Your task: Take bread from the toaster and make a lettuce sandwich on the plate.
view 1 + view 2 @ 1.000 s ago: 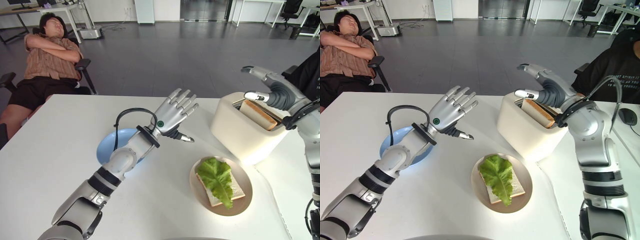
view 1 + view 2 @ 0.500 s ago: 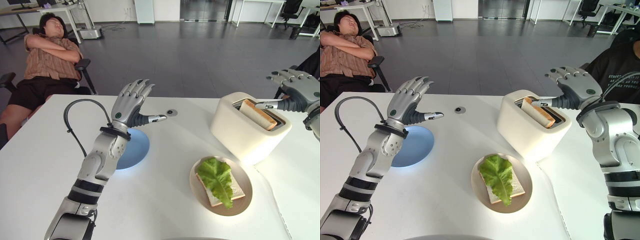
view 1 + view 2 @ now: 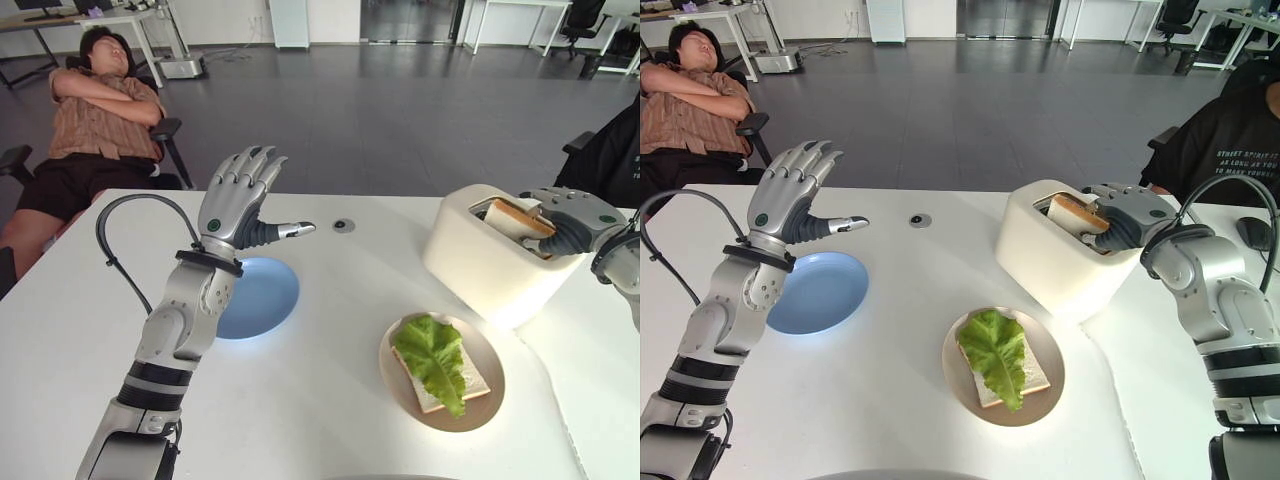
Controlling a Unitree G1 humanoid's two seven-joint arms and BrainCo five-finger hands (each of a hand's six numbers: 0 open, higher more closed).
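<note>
**Closing on the last slice, sandwich two-thirds built**

We are reading the desk (image 3: 330, 330) as a clock face, with six o'clock nearest us. At about two o'clock the toaster (image 3: 485, 262) is sitting, and our right hand (image 3: 572, 226) is resting right on top of it. Its fingers are curling around the second bread slice (image 3: 512, 216), which is sticking up tilted out of the slot. As far as we can judge, they are gripping it, though the slice's lower part is still sitting down inside the toaster.

At about five o'clock the plate (image 3: 388, 360) is carrying the first bread slice (image 3: 478, 378) lying flat, with the lettuce leaf (image 3: 432, 358) lying on top of it and hanging a little past its near edge.

Our left hand (image 3: 240, 192) is hanging in the air towards ten o'clock, above the far rim of a blue dish (image 3: 262, 295). Its fingers are spread wide and holding nothing, well apart from the plate and the toaster.

So we are judging the base and the filling as done. What is remaining is lifting the second slice clear of the slot, carrying it over towards five o'clock and laying it on the lettuce. We are expecting the leaf to shift easily if the slice is dragged across it rather than lowered flat.
</note>
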